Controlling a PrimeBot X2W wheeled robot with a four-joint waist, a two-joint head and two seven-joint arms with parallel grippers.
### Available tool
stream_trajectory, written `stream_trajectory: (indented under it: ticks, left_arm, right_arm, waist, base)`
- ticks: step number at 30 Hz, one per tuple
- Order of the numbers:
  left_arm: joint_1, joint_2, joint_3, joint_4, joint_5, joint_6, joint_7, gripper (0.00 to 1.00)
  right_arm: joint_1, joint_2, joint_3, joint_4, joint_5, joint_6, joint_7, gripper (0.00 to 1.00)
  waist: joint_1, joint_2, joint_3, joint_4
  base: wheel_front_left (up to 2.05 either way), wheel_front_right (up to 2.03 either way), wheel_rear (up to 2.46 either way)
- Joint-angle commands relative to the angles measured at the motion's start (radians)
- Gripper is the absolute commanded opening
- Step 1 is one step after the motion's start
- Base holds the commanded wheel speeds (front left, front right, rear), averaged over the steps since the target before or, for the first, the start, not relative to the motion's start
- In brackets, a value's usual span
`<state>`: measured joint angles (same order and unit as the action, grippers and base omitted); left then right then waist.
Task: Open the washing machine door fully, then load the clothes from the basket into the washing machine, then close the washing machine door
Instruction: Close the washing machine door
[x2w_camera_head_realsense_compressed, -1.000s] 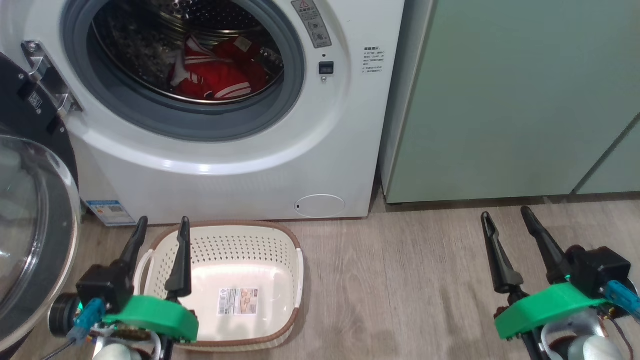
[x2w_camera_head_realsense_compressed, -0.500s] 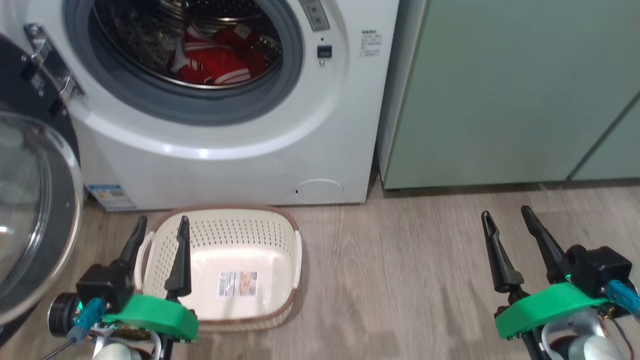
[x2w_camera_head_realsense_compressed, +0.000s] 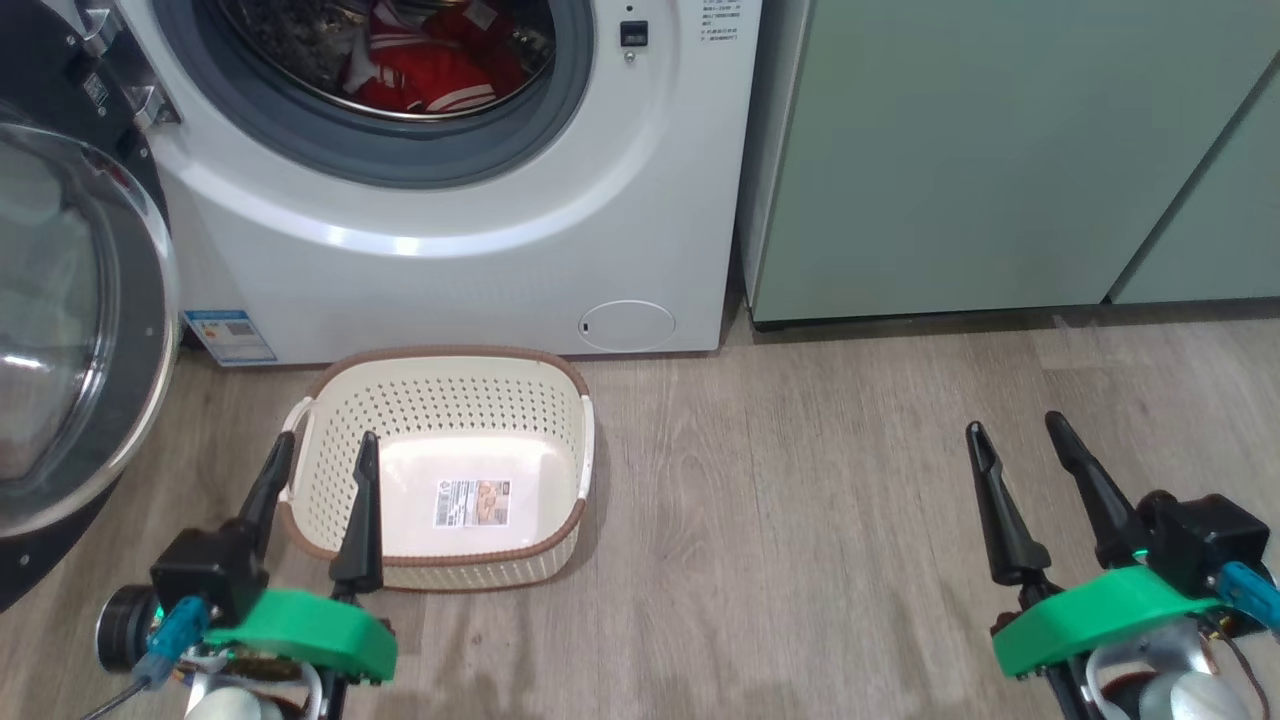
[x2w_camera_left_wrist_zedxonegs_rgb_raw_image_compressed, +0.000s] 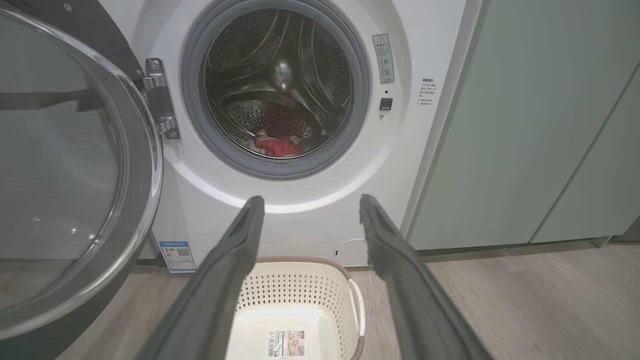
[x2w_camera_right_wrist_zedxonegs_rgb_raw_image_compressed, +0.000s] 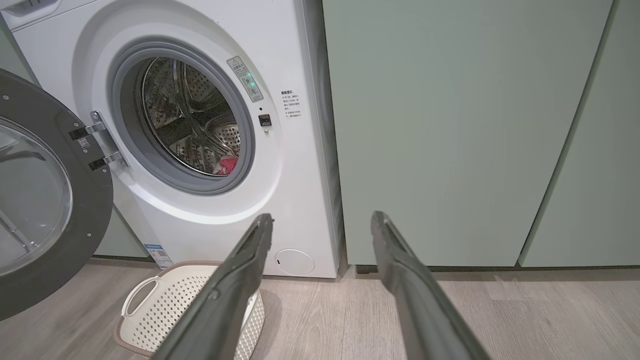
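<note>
Item one, the washing machine door (x2w_camera_head_realsense_compressed: 70, 300): I see it swung wide open at the left of the machine, hung on a metal hinge (x2w_camera_left_wrist_zedxonegs_rgb_raw_image_compressed: 160, 100), with its glossy black rim and clear domed glass turned toward me. Item two, the washing machine (x2w_camera_head_realsense_compressed: 450, 250): a white front-loader at the far left, its grey gasket (x2w_camera_head_realsense_compressed: 380, 160) ringing an uncovered steel drum (x2w_camera_left_wrist_zedxonegs_rgb_raw_image_compressed: 280, 75). Low on its front are a blue energy sticker (x2w_camera_head_realsense_compressed: 230, 335) at the left and a round service flap (x2w_camera_head_realsense_compressed: 625, 325) at the right. Item three, the clothes (x2w_camera_head_realsense_compressed: 430, 70): red with white stripes, heaped on the bottom of the drum. Item four, the basket (x2w_camera_head_realsense_compressed: 440, 355): cream and perforated with a brown rim, it stands upright on the floor just in front of the machine, a label sticker (x2w_camera_head_realsense_compressed: 472, 503) on its bare base. Item five, my left gripper (x2w_camera_head_realsense_compressed: 327, 440): released, fingers spread, raised over the basket's near left part. Item six, my right gripper (x2w_camera_head_realsense_compressed: 1015, 425): released too, fingers apart, well off to the right above the wood-look floor (x2w_camera_head_realsense_compressed: 780, 500). Item seven, the pale green cabinets (x2w_camera_head_realsense_compressed: 950, 150): shut, just beside the machine on its right.
</note>
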<state>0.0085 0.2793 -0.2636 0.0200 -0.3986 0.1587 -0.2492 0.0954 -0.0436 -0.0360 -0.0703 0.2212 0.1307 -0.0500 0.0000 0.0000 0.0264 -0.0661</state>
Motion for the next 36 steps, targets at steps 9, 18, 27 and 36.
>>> stream_trajectory:
  ticks: [9,18,27,36]
  left_arm:
    - [-0.037,0.017,0.041,-0.035,0.002,0.005,-0.012,1.0]
    - [-0.04,0.019,0.044,-0.031,0.002,0.008,-0.012,1.0]
    - [-0.054,-0.002,0.056,-0.023,0.007,0.024,-0.012,1.0]
    - [-0.042,-0.023,0.081,-0.025,0.02,0.05,-0.012,1.0]
  right_arm:
    - [-0.033,-0.007,0.016,-0.028,0.01,0.0,-0.016,1.0]
    - [-0.034,-0.007,0.014,-0.026,0.01,0.0,-0.019,1.0]
    - [-0.027,-0.007,0.007,-0.037,0.009,0.0,-0.023,1.0]
    - [-0.028,-0.007,0.022,-0.071,0.009,0.0,-0.017,1.0]
  waist:
    - [0.0,0.0,0.003,0.001]
    - [0.0,0.0,0.005,0.006]
    - [0.0,0.0,-0.001,0.08]
    - [0.0,0.0,-0.01,0.26]
  base:
    - [0.0,0.0,0.0]
    - [0.0,0.0,0.0]
    - [0.0,0.0,0.0]
    - [0.0,0.0,0.0]
